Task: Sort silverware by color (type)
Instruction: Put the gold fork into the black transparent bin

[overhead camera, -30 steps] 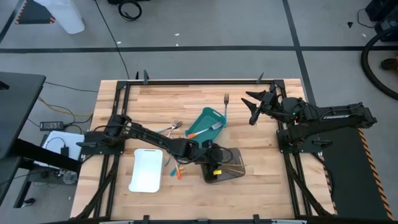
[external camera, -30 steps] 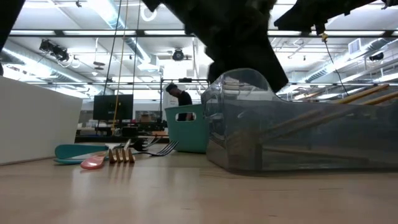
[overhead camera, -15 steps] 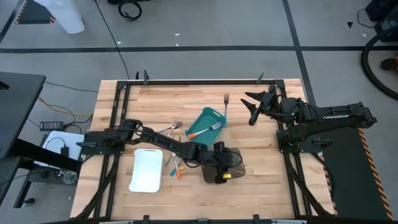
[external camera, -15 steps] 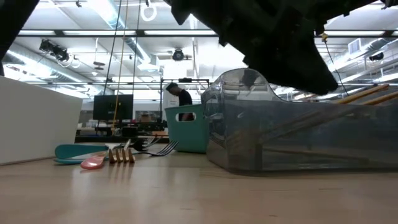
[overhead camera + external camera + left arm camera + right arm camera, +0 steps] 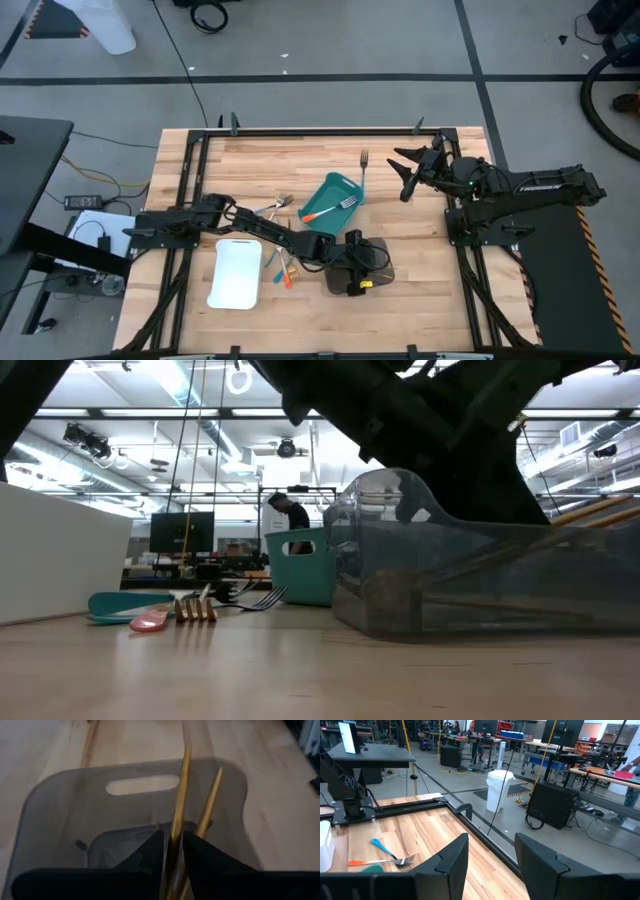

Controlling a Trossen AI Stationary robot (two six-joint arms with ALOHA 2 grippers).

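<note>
The left gripper (image 5: 352,281) has dropped into the smoky translucent grey tray (image 5: 60,810), fingers (image 5: 145,855) parted around a slim gold utensil (image 5: 179,805) lengthwise toward its slotted handle; the right gripper (image 5: 404,172) waits spread.

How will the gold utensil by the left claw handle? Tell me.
The gold utensil by the left claw looks slim and straight: probably stiff and light. Its glossy shaft could slip or pivot in a narrow pinch.

No legible text or labels.
</note>
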